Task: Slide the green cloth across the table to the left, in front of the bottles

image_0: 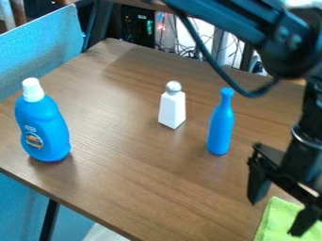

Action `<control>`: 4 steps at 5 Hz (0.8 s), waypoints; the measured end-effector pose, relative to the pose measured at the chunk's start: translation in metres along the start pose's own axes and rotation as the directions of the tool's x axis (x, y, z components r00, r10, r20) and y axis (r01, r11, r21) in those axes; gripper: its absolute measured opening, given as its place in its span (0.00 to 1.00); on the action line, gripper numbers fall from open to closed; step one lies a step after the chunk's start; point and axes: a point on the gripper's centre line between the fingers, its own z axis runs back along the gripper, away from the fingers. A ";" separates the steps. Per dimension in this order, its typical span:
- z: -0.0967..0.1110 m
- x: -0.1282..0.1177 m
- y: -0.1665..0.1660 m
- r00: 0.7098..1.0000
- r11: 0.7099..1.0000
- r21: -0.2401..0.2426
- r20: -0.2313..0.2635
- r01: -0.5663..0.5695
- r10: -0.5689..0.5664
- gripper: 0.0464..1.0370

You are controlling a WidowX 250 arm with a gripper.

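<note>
In the camera view, the arm (226,19) comes in from the top edge and bends down along the right side, and its tool (281,205) hangs over the lower right part of the bench (132,169). The tool is spread, with a wide gap between its two fingers. Below it, at the corner of the view, lies a light green cloth (275,219), partly hidden by one of the fingers. The nearest upright thing is a slim blue bottle (220,129) with a narrow neck, standing apart from the tool, up and to its left. Further left stands a white, four-sided bottle (172,110) with a rounded silvery top. Well apart from both, near the left edge of the bench, is a larger blue detergent bottle (43,124) with a white cap and a label. A black cable (217,68) loops down from the arm, its low bend just right of the slim blue bottle's neck in the view. Behind the bench are a light blue panel (41,54) and tangled wires (179,47).
</note>
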 end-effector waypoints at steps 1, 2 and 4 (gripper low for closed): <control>-0.024 0.014 -0.022 0.999 1.000 -0.007 -0.047 0.021 -0.021 0.96; -0.036 0.018 -0.027 0.997 1.000 0.009 -0.072 0.002 -0.001 0.96; -0.041 -0.021 0.002 0.978 0.989 0.103 -0.168 -0.107 0.123 0.96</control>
